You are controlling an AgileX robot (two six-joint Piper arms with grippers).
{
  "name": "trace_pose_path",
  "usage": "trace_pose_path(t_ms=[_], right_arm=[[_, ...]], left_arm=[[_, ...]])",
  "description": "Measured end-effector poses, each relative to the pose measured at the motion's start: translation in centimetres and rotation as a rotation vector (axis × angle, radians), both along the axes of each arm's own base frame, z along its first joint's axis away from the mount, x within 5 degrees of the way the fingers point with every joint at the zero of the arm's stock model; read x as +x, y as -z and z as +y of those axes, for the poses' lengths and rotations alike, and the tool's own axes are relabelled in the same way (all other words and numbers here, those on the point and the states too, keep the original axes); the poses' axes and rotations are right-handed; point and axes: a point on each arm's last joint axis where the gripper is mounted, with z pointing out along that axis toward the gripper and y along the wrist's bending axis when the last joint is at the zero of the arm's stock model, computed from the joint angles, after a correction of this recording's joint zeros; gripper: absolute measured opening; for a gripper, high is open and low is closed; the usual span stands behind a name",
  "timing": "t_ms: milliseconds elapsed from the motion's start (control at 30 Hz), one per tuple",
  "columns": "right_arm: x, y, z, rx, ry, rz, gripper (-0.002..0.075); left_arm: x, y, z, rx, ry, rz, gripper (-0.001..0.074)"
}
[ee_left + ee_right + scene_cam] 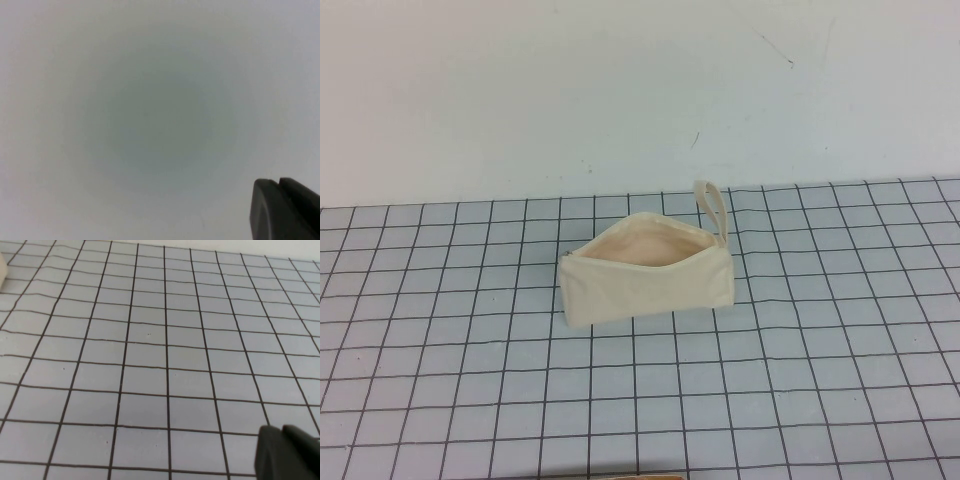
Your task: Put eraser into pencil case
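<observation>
The pencil case [648, 268] is a cream-white fabric pouch standing on the grid mat in the middle of the high view. Its top is open and shows a pale peach lining, and its strap loop [713, 208] sticks up at its far right end. The eraser does not show in any view. Neither arm shows in the high view. My left gripper [278, 181] is shut and faces a blank pale surface. My right gripper [281, 429] is shut and hangs above bare grid mat; a cream edge [2, 270] shows in that view's corner.
The grey-blue grid mat [800, 380] covers the table up to a white back wall [620, 90]. A thin tan strip [630, 477] lies at the near edge of the high view; I cannot tell what it is.
</observation>
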Motion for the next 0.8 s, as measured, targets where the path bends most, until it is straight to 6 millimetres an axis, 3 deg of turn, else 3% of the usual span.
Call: trace_pose_path(t_ms=[100,233,667,800], right_arm=[[0.0,0.0,0.0,0.0,0.0,0.0,-0.0001],[0.0,0.0,0.0,0.0,0.0,0.0,-0.0001],[0.0,0.0,0.0,0.0,0.0,0.0,-0.0001],[0.0,0.0,0.0,0.0,0.0,0.0,-0.0001]], left_arm=[[-2.8,1.8,1.4,-0.004,0.011,-0.02,-0.0001],[-3.6,6.0,1.7,0.026,0.029,0.027,-0.0001],[-2.4,22.2,0.0,0.082,0.127,0.285,-0.0001],[-2.4,25.3,-0.4,0.077,0.166,0.317,-0.0001]])
